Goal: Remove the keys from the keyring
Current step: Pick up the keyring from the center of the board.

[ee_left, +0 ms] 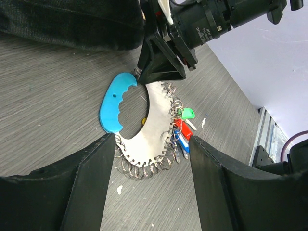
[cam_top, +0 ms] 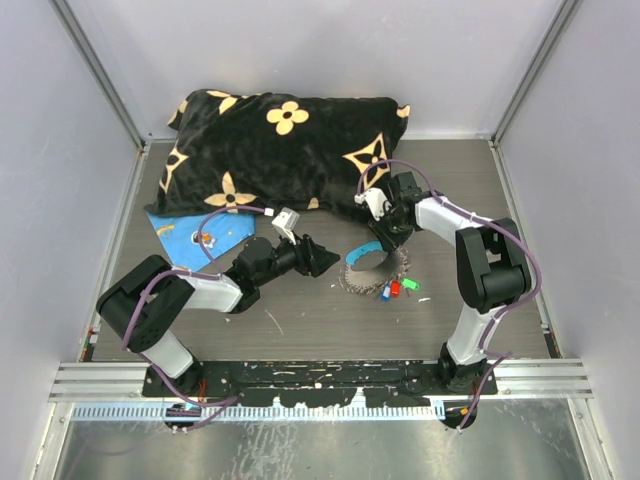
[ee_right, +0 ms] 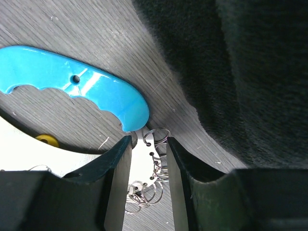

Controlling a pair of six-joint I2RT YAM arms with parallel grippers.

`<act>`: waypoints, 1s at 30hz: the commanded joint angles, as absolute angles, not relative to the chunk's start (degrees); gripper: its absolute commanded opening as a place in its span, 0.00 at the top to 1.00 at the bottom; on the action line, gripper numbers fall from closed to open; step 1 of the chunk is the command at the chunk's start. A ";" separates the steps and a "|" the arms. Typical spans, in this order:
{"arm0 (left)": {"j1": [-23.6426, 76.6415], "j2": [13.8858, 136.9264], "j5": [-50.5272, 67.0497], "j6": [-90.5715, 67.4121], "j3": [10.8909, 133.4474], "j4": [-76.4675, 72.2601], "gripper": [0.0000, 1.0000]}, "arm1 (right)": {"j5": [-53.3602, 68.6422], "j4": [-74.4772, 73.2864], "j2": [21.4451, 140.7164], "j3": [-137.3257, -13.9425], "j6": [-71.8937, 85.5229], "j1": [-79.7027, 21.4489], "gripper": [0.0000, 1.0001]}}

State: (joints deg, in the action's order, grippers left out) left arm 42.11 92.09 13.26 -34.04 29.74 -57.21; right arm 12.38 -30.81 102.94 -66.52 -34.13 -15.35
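Jaws of the right gripper (ee_right: 149, 142) straddle one end of the keyring (ee_right: 96, 91) (pinching or not, unclear); left gripper (ee_left: 151, 139) gapes, keyring just ahead.

Right gripper (ee_right: 148, 142) fingers cover part of the keyring (ee_right: 142, 163).

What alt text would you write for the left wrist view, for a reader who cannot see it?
The right end effector straddles one end of the keyring, a metal crescent with a light-blue handle, lying on a grey table. Small keys with green, red and blue heads sit on its wire rings, and the left end effector frames it with open fingers.
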 commanded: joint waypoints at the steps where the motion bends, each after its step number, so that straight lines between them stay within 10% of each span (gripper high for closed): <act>1: 42.23 91.80 13.10 -34.17 29.72 -62.09 0.36 | 10.69 -29.03 103.37 -67.11 -33.05 -15.93 0.58; 30: 42.19 92.05 13.48 -34.11 29.71 -62.48 0.36 | 11.84 -29.88 101.63 -67.86 -33.65 -16.13 0.86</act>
State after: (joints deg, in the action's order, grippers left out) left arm 42.11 92.14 13.28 -34.06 29.74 -57.28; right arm 10.00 -30.09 104.38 -66.54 -33.30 -15.81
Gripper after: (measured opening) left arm 0.641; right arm 0.221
